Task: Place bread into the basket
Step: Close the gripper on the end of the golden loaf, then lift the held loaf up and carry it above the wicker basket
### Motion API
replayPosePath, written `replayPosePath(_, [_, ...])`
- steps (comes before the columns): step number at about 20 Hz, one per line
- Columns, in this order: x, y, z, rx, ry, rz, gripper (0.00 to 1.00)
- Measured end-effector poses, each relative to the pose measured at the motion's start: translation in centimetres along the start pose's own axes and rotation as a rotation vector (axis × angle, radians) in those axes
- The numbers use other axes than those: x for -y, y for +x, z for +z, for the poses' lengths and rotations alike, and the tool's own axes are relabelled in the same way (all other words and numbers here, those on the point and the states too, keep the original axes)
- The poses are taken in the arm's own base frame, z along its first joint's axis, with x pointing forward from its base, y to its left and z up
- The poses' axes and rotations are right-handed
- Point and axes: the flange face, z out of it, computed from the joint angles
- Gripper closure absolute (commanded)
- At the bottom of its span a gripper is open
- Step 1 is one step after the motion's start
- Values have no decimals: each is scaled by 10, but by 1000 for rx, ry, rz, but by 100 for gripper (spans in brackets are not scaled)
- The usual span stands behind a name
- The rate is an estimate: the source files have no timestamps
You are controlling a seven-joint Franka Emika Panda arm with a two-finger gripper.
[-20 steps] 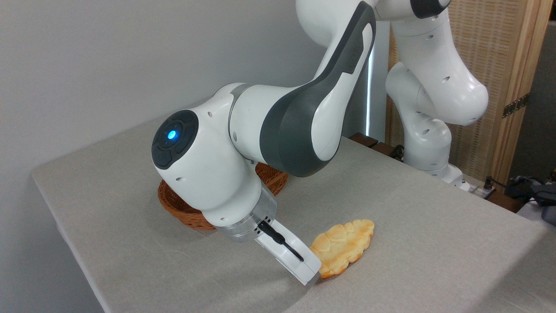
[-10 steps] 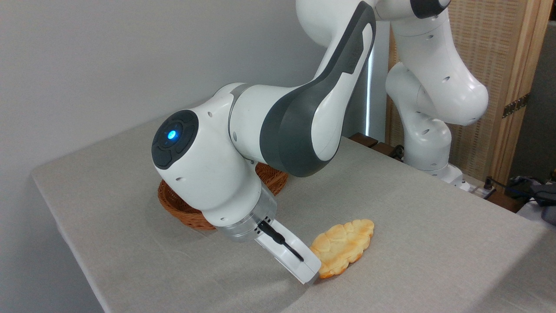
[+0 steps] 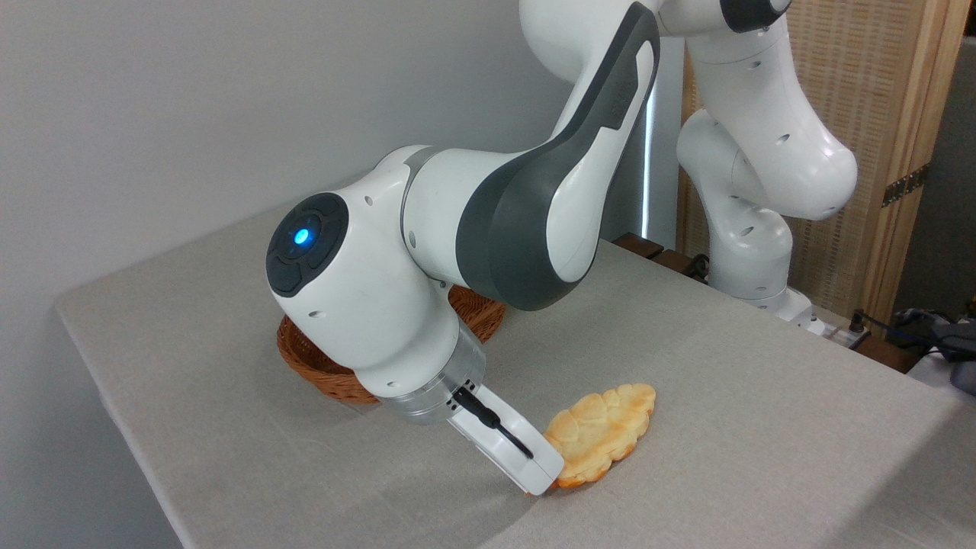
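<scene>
One arm on my feed, wrist pitched low over grey cloth table (image 3: 762,427). Gripper (image 3: 550,485) body down at near tip of bread (image 3: 602,433), touching or just beside it; fingers hidden behind white housing, so I cannot tell whether they are spread or clamped. Bread lies flat on table, front centre, long axis running up to right. Basket (image 3: 320,374) sits behind wrist, mostly blocked by it, only rim arcs visible at left and right. Bread outside basket, near it.

Grey table (image 3: 732,396): basket (image 3: 320,374), bread (image 3: 602,431).
</scene>
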Motion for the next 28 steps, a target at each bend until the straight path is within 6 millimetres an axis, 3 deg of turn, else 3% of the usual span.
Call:
replayPosePath(5, [-1,0,-3,-4,5,1,93])
replayPosePath(14, [-37,-17,-58,-75,33,27,93])
replayPosePath(24, [-123,-27,-130,-88,20,141,93])
replayPosePath(28, [-164,-19,-163,-99,7,152,93])
